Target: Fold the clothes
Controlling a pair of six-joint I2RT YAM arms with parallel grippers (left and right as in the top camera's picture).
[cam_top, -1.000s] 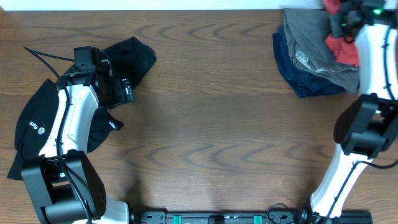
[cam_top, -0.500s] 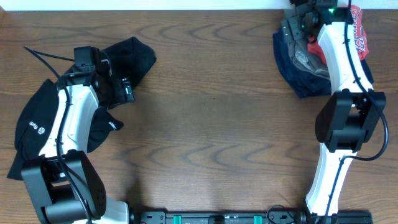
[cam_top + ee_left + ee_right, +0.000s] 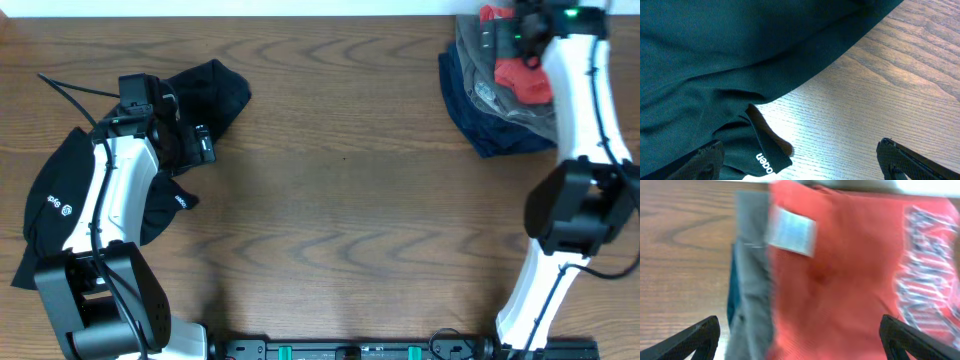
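The clothes lie in two places. An orange-red T-shirt (image 3: pixel 840 280) with a white neck label and white-and-navy lettering at its right edge lies on a grey and navy pile (image 3: pixel 490 100) at the table's far right. It shows in the overhead view as the red T-shirt (image 3: pixel 520 75), partly under my right arm. My right gripper (image 3: pixel 800 347) hangs open just above it, holding nothing. A black top (image 3: pixel 55 200) with a small white logo lies at the left, under my left arm. My left gripper (image 3: pixel 800 165) is open over the black top's (image 3: pixel 715 60) hem and a lettered tab (image 3: pixel 767 162).
Bare wooden table (image 3: pixel 340 200) stretches between the two arms. The table's back edge runs close behind the grey and navy pile. A black cable (image 3: pixel 70 92) trails behind the left arm.
My right gripper has opened and let go of the orange-red T-shirt, which now lies on the pile. The right arm swung left, then back right. The left arm has not moved.
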